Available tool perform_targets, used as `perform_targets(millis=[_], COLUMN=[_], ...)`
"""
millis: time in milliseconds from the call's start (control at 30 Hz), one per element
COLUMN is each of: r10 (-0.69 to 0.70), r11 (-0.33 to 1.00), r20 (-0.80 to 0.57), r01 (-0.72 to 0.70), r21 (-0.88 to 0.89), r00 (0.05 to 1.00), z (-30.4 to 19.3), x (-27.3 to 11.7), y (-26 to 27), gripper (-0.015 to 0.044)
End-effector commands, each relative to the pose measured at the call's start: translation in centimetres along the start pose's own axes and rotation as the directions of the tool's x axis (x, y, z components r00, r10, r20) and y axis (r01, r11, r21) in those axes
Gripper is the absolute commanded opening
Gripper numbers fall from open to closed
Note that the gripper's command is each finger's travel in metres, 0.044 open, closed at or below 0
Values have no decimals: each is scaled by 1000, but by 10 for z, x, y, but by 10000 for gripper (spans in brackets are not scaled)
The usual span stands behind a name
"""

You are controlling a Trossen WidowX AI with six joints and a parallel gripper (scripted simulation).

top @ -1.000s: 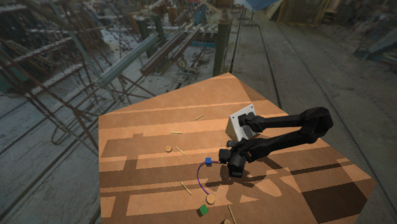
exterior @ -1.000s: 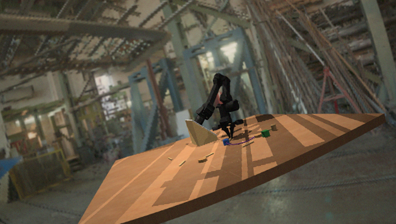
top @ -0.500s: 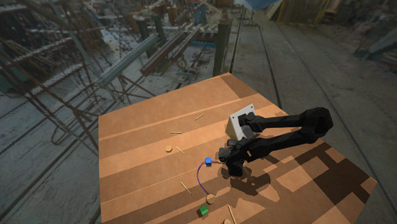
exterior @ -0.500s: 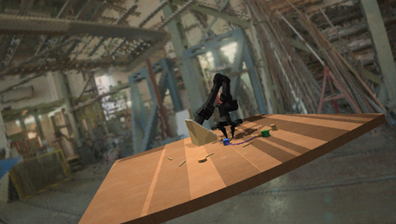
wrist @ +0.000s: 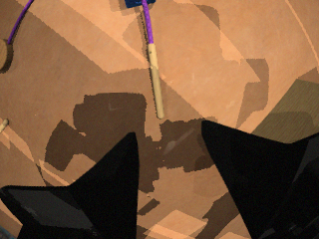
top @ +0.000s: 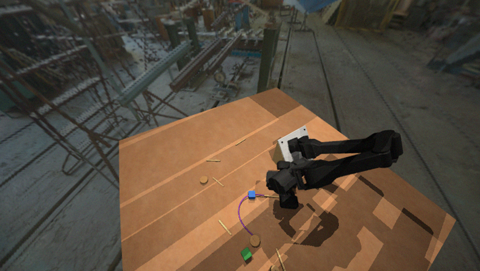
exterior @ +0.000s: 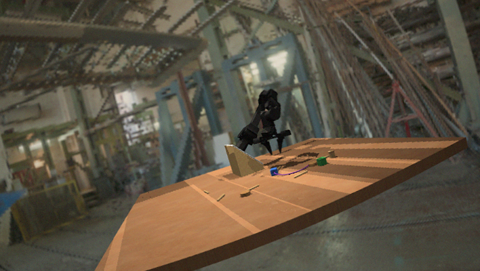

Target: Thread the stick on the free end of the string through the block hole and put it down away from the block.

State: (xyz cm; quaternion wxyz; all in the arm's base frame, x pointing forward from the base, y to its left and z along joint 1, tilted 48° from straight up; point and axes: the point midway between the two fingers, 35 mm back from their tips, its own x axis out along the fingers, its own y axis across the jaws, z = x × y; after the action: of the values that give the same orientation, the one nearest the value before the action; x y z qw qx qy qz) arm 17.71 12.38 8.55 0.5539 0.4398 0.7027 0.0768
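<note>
The blue block (top: 252, 195) (exterior: 273, 170) (wrist: 132, 4) stands on the table; its hole does not show clearly. The purple string (top: 239, 212) (exterior: 291, 173) (wrist: 149, 25) curves from the round wooden button (top: 254, 240) (wrist: 4, 55) to the block's far side from the stick. It comes out on the stick side and appears to pass through the block. The thin stick (top: 271, 196) (wrist: 156, 82) on its end lies on the table, close to the block. My gripper (exterior: 275, 152) (wrist: 169, 132) is partly open and empty, above the table near the stick's free end.
A green cube (top: 246, 254) (exterior: 321, 161), a short wooden cylinder (top: 274, 270) (exterior: 331, 154) and a wooden disc (top: 203, 179) (exterior: 244, 193) stand apart. Several loose sticks are scattered about, one (top: 224, 227) left of the string. The arm's wedge-shaped mount (exterior: 244, 161) (wrist: 294, 115) stands beside the work area.
</note>
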Motion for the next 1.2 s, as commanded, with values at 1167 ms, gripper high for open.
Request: perform_targets(millis=[1167], r10=[-2], r11=[1000], r20=[3], r01=[2], r21=[-1], r00=[1000], z=[2], x=[-27], y=[-1], gripper=[440])
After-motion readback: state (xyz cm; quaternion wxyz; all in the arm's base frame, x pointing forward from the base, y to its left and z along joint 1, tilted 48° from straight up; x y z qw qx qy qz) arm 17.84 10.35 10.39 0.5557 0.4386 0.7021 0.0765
